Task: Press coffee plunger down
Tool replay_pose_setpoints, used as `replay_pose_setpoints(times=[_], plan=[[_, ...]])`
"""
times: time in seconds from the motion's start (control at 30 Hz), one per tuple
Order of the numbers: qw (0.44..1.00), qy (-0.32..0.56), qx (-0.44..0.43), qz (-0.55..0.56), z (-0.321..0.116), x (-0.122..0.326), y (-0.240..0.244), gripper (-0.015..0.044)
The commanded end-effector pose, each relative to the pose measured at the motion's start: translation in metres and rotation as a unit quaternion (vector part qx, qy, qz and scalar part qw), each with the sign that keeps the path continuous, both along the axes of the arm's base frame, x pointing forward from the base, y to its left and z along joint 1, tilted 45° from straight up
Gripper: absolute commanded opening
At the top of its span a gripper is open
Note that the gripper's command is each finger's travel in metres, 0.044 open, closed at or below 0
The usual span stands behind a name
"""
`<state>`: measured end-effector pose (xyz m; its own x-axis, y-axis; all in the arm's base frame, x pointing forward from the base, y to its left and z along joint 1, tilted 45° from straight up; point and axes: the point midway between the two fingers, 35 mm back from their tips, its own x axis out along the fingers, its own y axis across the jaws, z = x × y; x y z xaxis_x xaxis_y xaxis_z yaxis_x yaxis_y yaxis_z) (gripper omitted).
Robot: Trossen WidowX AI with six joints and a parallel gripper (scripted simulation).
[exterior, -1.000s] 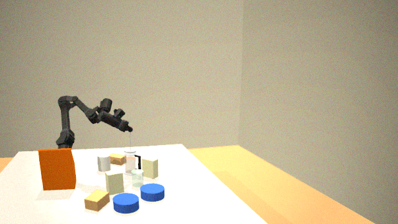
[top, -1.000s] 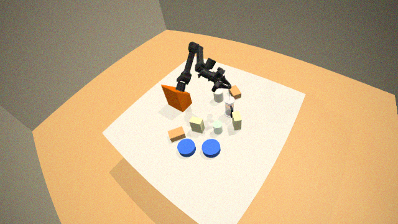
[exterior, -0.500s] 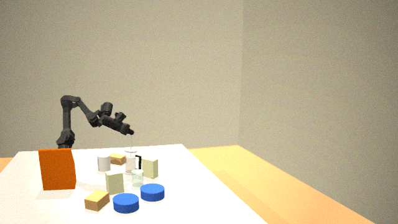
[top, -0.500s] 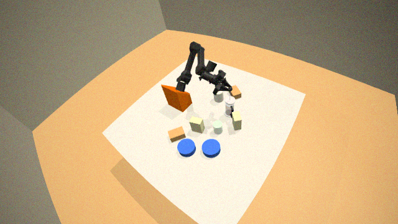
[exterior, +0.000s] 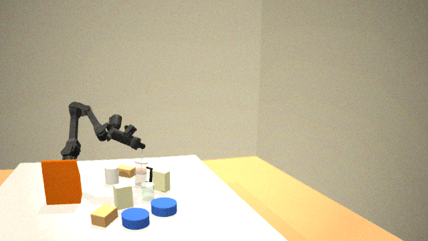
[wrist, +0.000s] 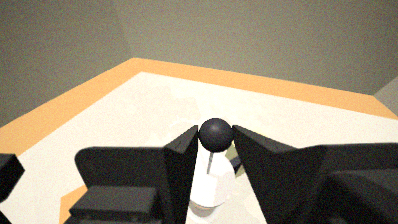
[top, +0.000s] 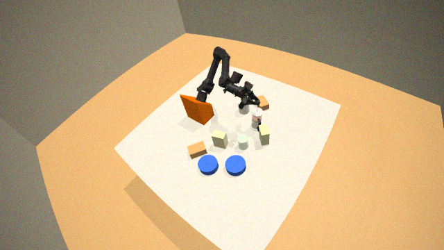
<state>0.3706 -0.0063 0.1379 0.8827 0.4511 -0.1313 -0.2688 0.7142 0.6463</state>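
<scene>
This looks like a test room for a robot, not a home. It has bare gray walls (exterior: 301, 84), and a black robot arm (exterior: 97, 128) stands on a white worktop (exterior: 207, 207) among plain colored blocks (exterior: 61, 181) and blue discs (exterior: 135, 218).
</scene>
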Motion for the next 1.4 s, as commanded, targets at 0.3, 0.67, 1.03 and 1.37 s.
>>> replay_pose_setpoints(times=[0.3, 0.67, 1.03, 1.37], plan=[[0.999, 0.025, 0.01, 0.018, -0.029, -0.001, 0.028, 0.0128], [0.999, 0.024, 0.012, 0.018, -0.037, 0.008, 0.037, 0.0128], [0.999, 0.024, 0.012, 0.018, -0.036, 0.013, 0.036, 0.0128], [0.999, 0.024, 0.012, 0.018, -0.035, 0.016, 0.035, 0.0128]])
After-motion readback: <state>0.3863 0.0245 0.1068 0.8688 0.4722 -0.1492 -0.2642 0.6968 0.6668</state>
